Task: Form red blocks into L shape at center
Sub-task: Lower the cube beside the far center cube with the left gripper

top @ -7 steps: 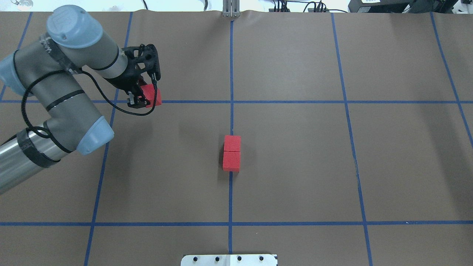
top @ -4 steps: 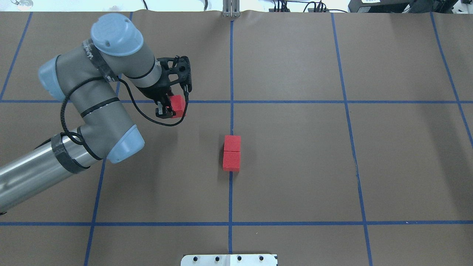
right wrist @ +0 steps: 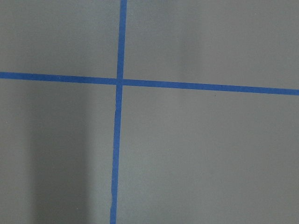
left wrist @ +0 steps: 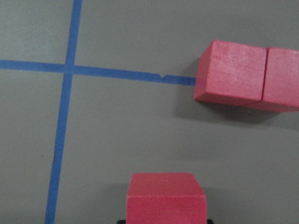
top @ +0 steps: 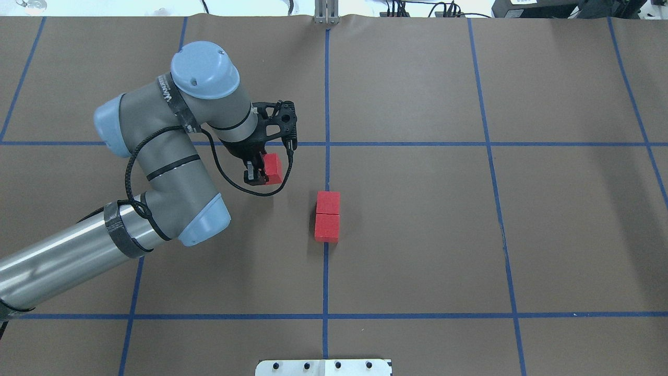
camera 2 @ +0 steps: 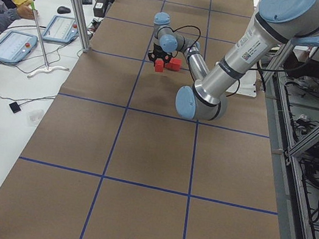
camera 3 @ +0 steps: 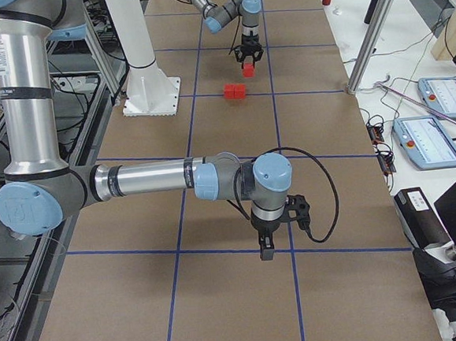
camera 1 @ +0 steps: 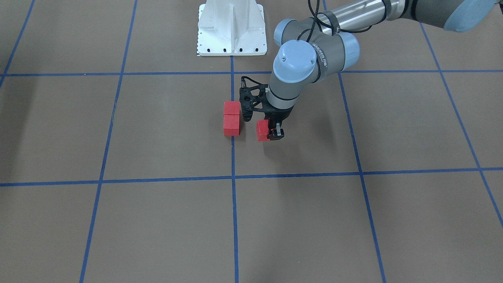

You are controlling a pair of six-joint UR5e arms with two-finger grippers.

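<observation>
Third red block (top: 273, 168) is held clamped in the left gripper (top: 262, 174), short of the center (top: 365, 209).
A flush set-down beside one end of the placed pair (top: 327, 216) is called for.

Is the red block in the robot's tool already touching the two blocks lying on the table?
No, the held red block is apart from the two joined blocks, with bare brown table between them.
</observation>
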